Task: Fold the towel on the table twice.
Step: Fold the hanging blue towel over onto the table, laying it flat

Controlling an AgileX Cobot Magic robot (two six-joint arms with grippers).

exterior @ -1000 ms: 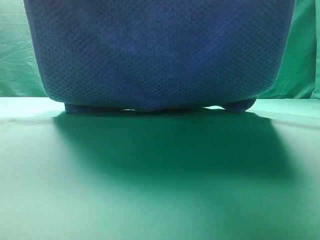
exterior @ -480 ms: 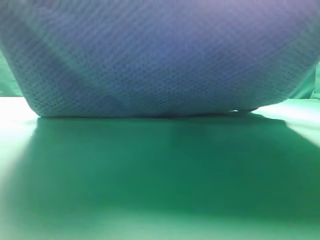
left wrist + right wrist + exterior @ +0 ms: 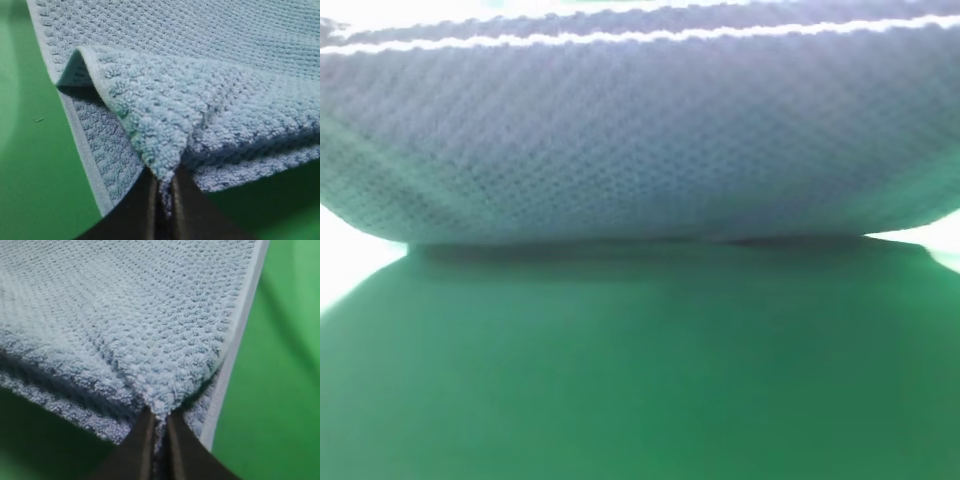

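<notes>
Waffle-weave towel [image 3: 210,115] fills upper frame over green bench [image 3: 640,380]. Left tool [image 3: 162,192] clamped on near corner, right tool [image 3: 157,427] clamped on other. Doubled layer extends away from both tools; long axis spans left-right between them.

A fold of the towel [image 3: 210,125] is pinched between the two dark fingers [image 3: 137,210] of the left tool [image 3: 162,200], which are pressed together on the cloth at the bottom of the view. The gripped layer is raised above a lower layer, whose pale hemmed edge is seen along the left. Green worktop [image 3: 35,165] is seen beside that edge.
</notes>
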